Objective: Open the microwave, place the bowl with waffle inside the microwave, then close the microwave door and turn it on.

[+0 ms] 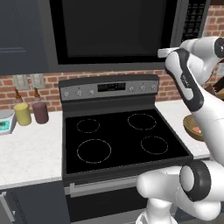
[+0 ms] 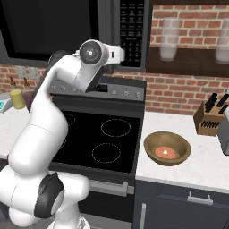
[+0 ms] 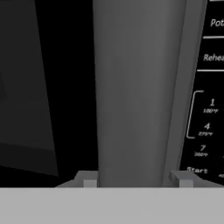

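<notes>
One microwave (image 1: pixel 116 33) mounted above the stove (image 1: pixel 120 140), door (image 1: pixel 109 28) shut, keypad (image 2: pixel 131 31) on its right. Arm raised to the door's right edge. Hand view: the grey bar handle (image 3: pixel 138 92) runs vertically between the two fingertips (image 3: pixel 89 180), one tip each side of it, jaws spread wide; can't tell if the pads touch the bar. Gripper (image 3: pixel 138 181) is right up against the door. Bowl (image 2: pixel 167 148) sits on the counter (image 2: pixel 203 156) just right of the stove, upright, well below the microwave. Waffle (image 2: pixel 165 152) lies in the bowl's bottom. Knife block (image 2: pixel 210 117) farther right by the brick wall.
</notes>
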Motion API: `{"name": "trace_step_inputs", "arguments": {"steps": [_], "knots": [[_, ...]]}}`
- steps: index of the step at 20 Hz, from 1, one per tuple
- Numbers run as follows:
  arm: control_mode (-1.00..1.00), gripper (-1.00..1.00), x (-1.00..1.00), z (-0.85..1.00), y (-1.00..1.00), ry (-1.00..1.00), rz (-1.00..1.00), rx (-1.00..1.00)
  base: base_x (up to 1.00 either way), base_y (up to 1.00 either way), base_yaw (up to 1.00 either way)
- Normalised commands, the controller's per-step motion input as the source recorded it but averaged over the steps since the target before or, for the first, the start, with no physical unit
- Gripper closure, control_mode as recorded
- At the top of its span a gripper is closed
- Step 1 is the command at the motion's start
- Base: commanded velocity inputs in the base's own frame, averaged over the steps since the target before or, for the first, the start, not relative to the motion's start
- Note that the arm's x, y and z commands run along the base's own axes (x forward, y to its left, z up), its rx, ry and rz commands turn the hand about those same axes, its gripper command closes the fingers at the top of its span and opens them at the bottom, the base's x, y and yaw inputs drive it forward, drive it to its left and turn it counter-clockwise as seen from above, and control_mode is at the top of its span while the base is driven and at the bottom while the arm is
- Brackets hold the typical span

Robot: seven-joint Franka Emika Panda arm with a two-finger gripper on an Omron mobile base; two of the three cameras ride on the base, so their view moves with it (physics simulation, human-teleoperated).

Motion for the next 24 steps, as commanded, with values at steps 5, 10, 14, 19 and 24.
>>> {"name": "trace_step_inputs", "arguments": {"steps": [5,10,14,19,24], "knots": [[-1.0,1.0,-0.95,0.0,1.0,0.03,0.05,-0.07,0.0,0.0,0.0],[-1.0,1.0,-0.92,0.0,1.0,0.0,0.0,-0.07,0.0,0.0,0.0],[-1.0,1.0,-0.7,0.0,1.0,0.0,0.0,-0.09,0.0,0.0,0.0],[-1.0,1.0,-0.43,0.0,1.0,0.07,0.0,-0.07,0.0,0.0,0.0],[-1.0,1.0,-0.28,0.0,1.0,0.13,0.0,-0.08,0.0,0.0,0.0]]}}
